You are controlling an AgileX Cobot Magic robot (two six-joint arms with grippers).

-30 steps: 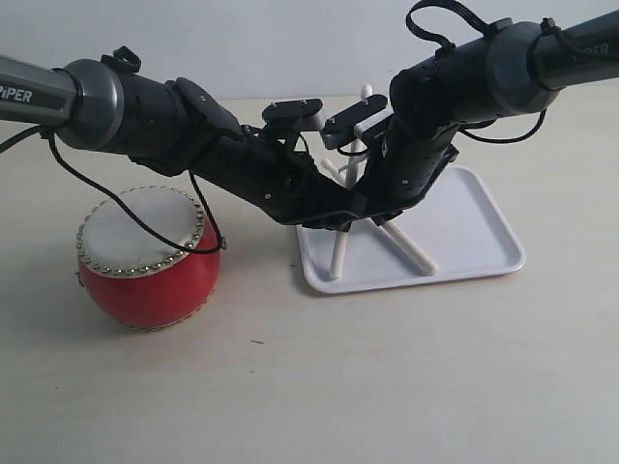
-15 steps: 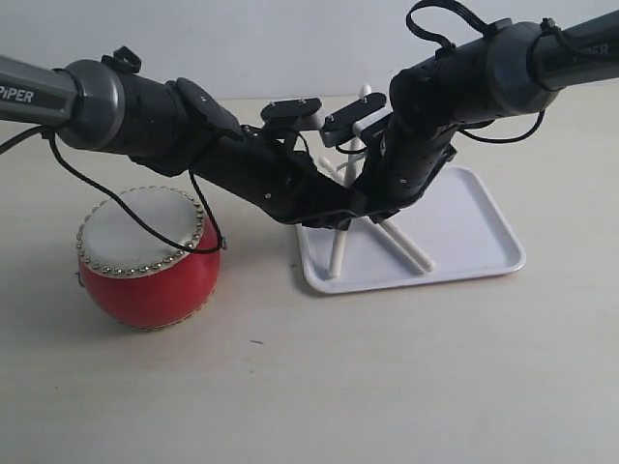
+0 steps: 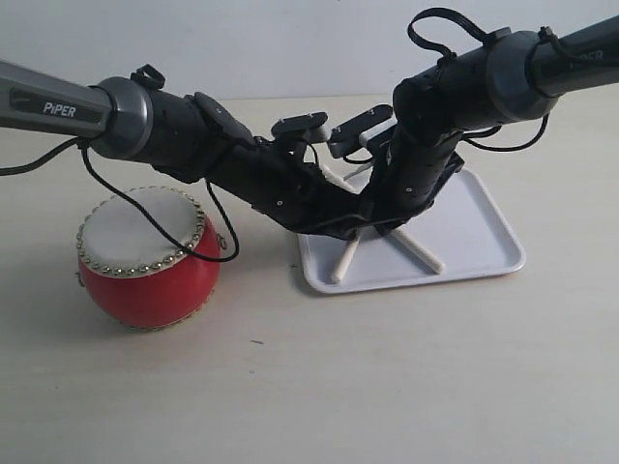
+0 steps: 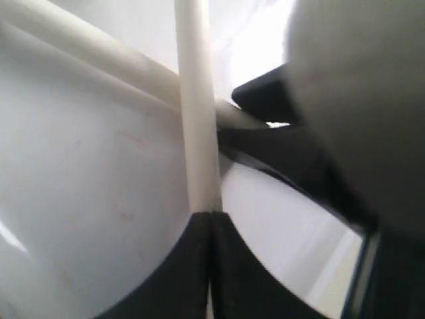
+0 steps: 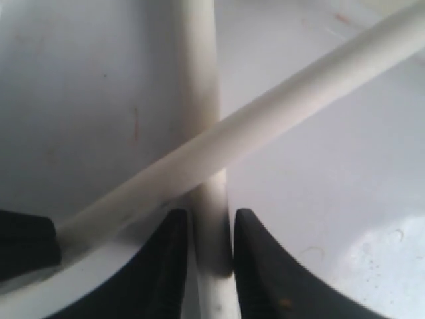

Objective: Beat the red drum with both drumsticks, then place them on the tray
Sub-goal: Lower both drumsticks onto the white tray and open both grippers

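Two crossed drumsticks touch the tray, neither clamped between an arm's fingers.

Bench: pale beige, matte, smooth, taking up most of the exterior view. Soft grey shadows lie across its left and middle parts. One small dark speck sits on the bench surface, near the middle and toward the near side. Wall behind: plain pale blue-grey, unmarked, meeting the bench's far edge in a straight line.
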